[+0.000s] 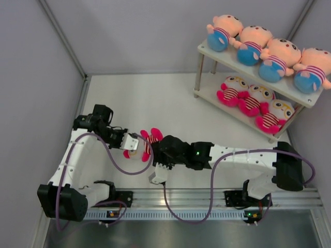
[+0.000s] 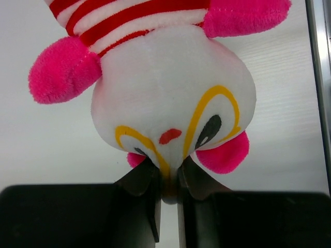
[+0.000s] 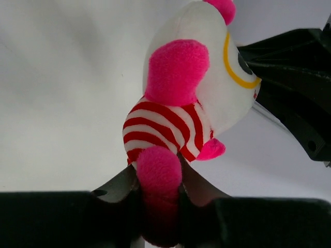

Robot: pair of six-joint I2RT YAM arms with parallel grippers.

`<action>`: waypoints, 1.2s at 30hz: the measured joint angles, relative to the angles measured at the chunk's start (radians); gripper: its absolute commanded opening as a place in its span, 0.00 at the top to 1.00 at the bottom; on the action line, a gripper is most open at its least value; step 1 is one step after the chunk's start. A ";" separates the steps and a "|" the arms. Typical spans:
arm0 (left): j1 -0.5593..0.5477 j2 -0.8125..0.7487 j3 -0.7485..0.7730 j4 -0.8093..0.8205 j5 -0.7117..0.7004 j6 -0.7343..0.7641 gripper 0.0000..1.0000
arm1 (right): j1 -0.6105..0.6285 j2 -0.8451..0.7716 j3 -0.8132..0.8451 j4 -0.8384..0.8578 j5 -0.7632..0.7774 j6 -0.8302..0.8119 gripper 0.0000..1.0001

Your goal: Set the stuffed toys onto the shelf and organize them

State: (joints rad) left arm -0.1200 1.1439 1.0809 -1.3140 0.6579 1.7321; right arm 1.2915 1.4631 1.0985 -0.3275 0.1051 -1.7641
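We are holding the pink doll [image 1: 147, 142] low and left of centre in the overhead view, our left claw [image 2: 168, 174] pinching its face, our right claw [image 3: 159, 178] pinching its leg. The shelf [image 1: 206, 91] is standing at upper right.

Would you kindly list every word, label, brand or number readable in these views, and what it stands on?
No readable text in any view.
Pink doll: no tag or print shows.
Shelf and its dolls: no writing.
Arm bases: tiny orange marks, too small to read.
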 measured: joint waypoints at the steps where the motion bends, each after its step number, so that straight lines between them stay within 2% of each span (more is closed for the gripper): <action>1: 0.000 0.000 0.000 0.000 0.002 -0.001 0.72 | 0.002 0.000 0.005 -0.002 -0.001 0.023 0.95; 2: 0.000 0.000 0.000 0.000 0.003 -0.004 0.49 | 0.002 0.001 0.014 -0.008 -0.001 0.050 1.00; 3: 0.000 0.000 0.000 0.000 0.004 0.000 0.43 | 0.002 0.001 0.024 -0.016 0.000 0.079 1.00; 4: 0.000 0.002 0.005 -0.002 0.007 -0.013 0.30 | 0.002 0.002 0.036 -0.024 0.003 0.114 1.00; 5: 0.000 0.008 0.015 -0.006 0.009 -0.025 0.25 | 0.002 0.004 0.047 -0.032 0.009 0.160 1.00; 6: 0.000 0.015 0.028 -0.007 0.012 -0.045 0.13 | 0.002 0.006 0.061 -0.040 0.023 0.216 1.00; 8: 0.000 0.031 0.067 -0.006 0.023 -0.089 0.02 | 0.002 0.016 0.082 -0.045 0.062 0.323 1.00; 11: 0.000 0.030 0.111 -0.005 0.038 -0.179 0.02 | -0.006 0.046 0.102 -0.048 0.124 0.484 1.00; 17: 0.000 0.023 0.186 0.043 -0.008 -0.480 0.02 | -0.106 0.089 0.114 -0.116 0.258 0.808 1.00; 24: 0.000 0.023 0.208 0.132 -0.146 -0.716 0.02 | -0.285 0.127 0.179 -0.199 0.404 1.028 1.00; 29: 0.000 0.021 0.207 0.157 -0.194 -0.782 0.02 | -0.420 0.198 0.312 -0.195 0.515 1.136 1.00; 36: 0.000 -0.028 0.190 0.163 -0.215 -0.788 0.02 | -0.531 0.279 0.407 -0.157 0.698 1.140 1.00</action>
State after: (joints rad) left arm -0.1204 1.1160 1.2705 -1.1511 0.4431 0.9440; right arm 0.7601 1.7424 1.5051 -0.4843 0.8036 -0.6243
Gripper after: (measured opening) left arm 0.982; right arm 0.139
